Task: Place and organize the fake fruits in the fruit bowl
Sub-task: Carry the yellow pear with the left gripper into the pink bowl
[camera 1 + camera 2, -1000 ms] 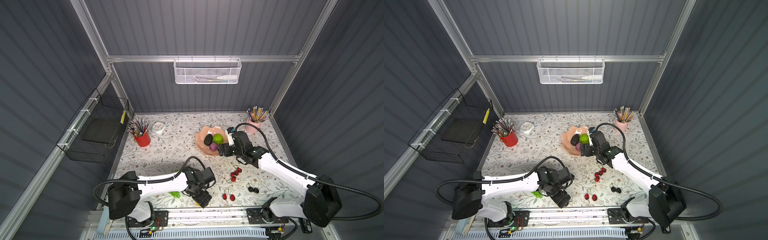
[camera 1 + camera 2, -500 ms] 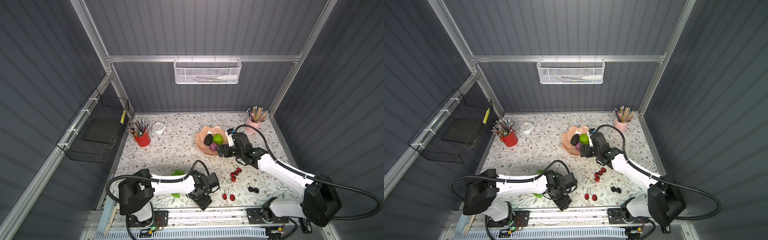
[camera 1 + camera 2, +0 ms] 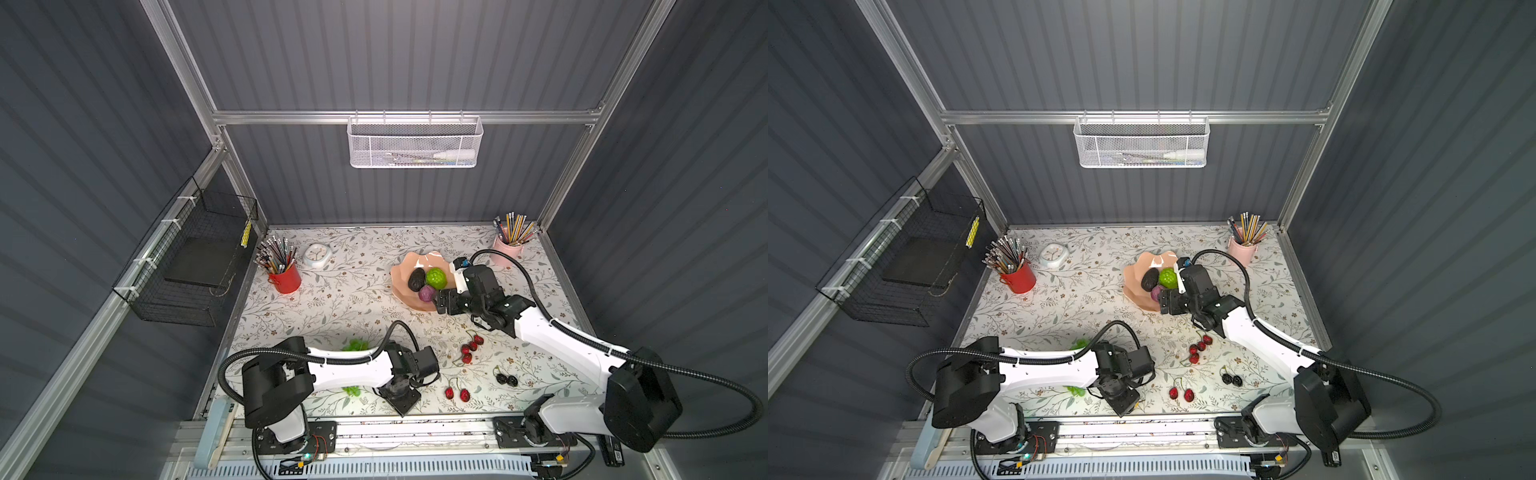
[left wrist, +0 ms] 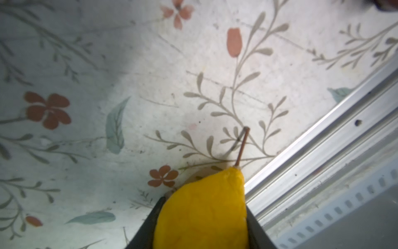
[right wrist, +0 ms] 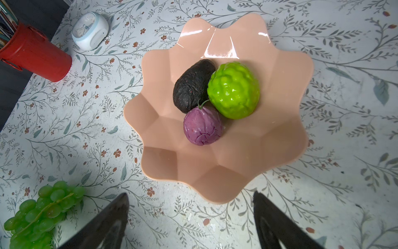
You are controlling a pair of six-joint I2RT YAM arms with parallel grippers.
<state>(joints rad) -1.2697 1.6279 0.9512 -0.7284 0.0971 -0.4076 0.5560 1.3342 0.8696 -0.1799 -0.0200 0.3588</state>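
We see left jaws closed on yellow lemon (image 4: 202, 211), near front rail (image 4: 323, 140) of surface (image 4: 150, 86); right jaws spread wide, empty, just beside fruit bowl (image 5: 280, 140); black avocado (image 5: 191, 86), bumpy lime-green ball (image 5: 233, 90), purple round fruit (image 5: 202, 126) touching inside bowl; green grape bunch (image 5: 41, 209), cherries (image 3: 471, 347) out on surface.

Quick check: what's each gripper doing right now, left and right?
Left gripper: jaws closed on the yellow plastic lemon with a brown stem.
Right gripper: jaws open, holding nothing.
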